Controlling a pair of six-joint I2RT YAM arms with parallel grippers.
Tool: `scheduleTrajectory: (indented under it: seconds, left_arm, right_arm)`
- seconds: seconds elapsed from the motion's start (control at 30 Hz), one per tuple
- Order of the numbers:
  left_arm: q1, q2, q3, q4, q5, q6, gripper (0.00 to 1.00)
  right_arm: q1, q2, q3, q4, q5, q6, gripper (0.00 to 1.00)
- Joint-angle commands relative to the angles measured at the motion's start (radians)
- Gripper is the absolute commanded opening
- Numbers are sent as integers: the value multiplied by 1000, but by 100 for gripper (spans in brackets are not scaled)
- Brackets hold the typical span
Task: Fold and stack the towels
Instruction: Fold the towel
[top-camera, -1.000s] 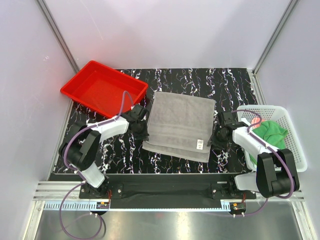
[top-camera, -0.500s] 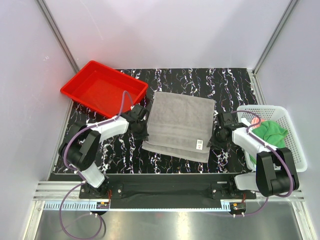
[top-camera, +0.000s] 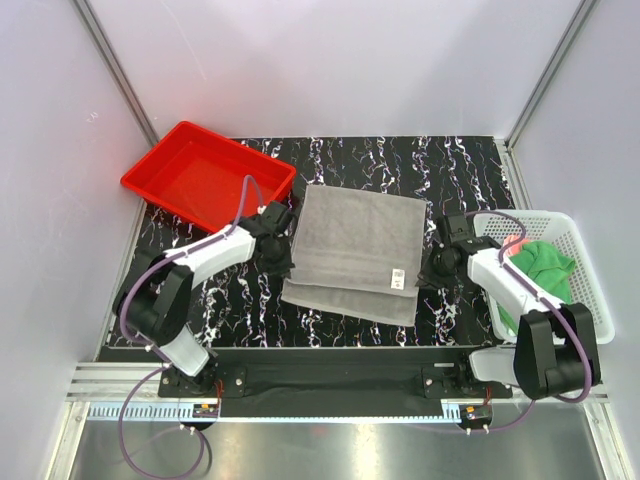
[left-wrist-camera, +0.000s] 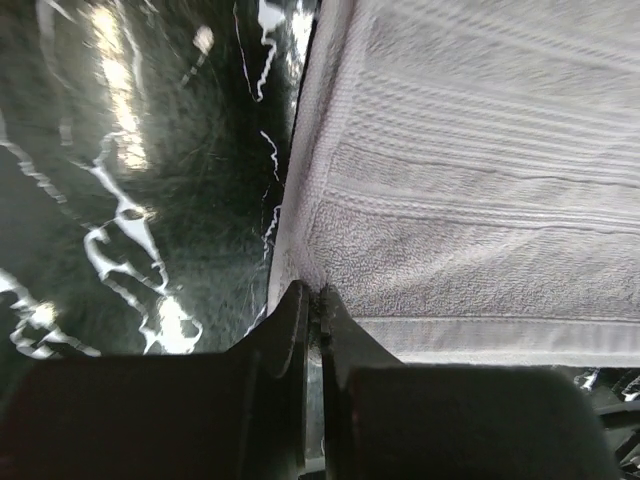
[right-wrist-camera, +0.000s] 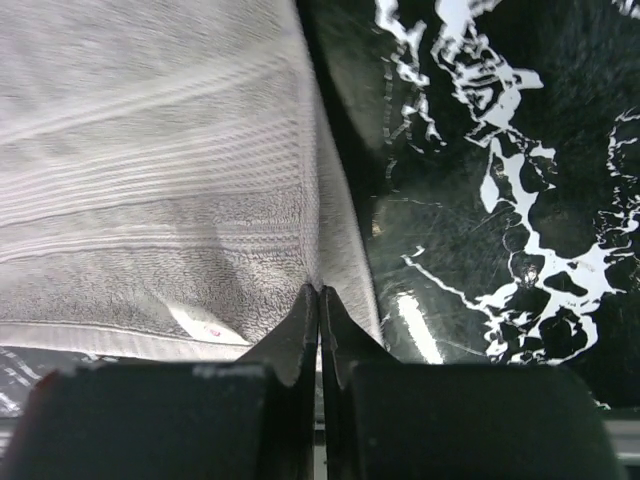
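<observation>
While both of my arms reach in from the near edge, a grey towel (top-camera: 355, 252) lies folded at the middle of the black, white-veined marble table (top-camera: 400, 160). Its near layers are stepped, and a small white label (top-camera: 398, 278) shows toward its near right corner. Plain white walls (top-camera: 330, 60) close the cell at left, right and far side, with aluminium posts (top-camera: 115, 65) rising at the far corners. A red plastic tray (top-camera: 205, 175) sits at the far left, near the towel's far left corner. A white mesh basket (top-camera: 590, 300) stands at the right edge, holding a bright green towel (top-camera: 545, 265) and a slip of salmon-pink towel (top-camera: 512, 247).

My left gripper (top-camera: 278, 255) is at the grey towel's left edge and my right gripper (top-camera: 432, 268) at its right edge. From overhead the jaws are too small to read. The wrist cameras settle it: my left fingertips (left-wrist-camera: 290, 330) are pressed together with the towel's left edge pinched between them, and my right fingertips (right-wrist-camera: 300, 335) are clamped the same way on the right edge. Those close views also give the towel's ribbed woven bands, its flat hem and the glare on the marble. Only the overhead view takes in the tray, the basket and the walls.
</observation>
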Motion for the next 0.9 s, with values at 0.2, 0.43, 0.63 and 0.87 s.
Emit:
scheduleTrajectory:
  seconds: [0.2, 0.43, 0.63, 0.87]
  left_arm:
    - [4, -205, 102, -218, -77, 36, 0]
    - [-2, -276, -146, -73, 9, -13, 0]
    - [-22, -265, -202, -27, 20, -38, 0]
    - [-36, -340, 50, -224, -5, -29, 0]
  right_arm:
    - [11, -132, 84, -143, -59, 37, 0]
    - [19, -164, -99, -30, -111, 88, 0]
    - [19, -175, -120, 5, -127, 82, 0]
    - [19, -153, 162, -221, -76, -2, 0]
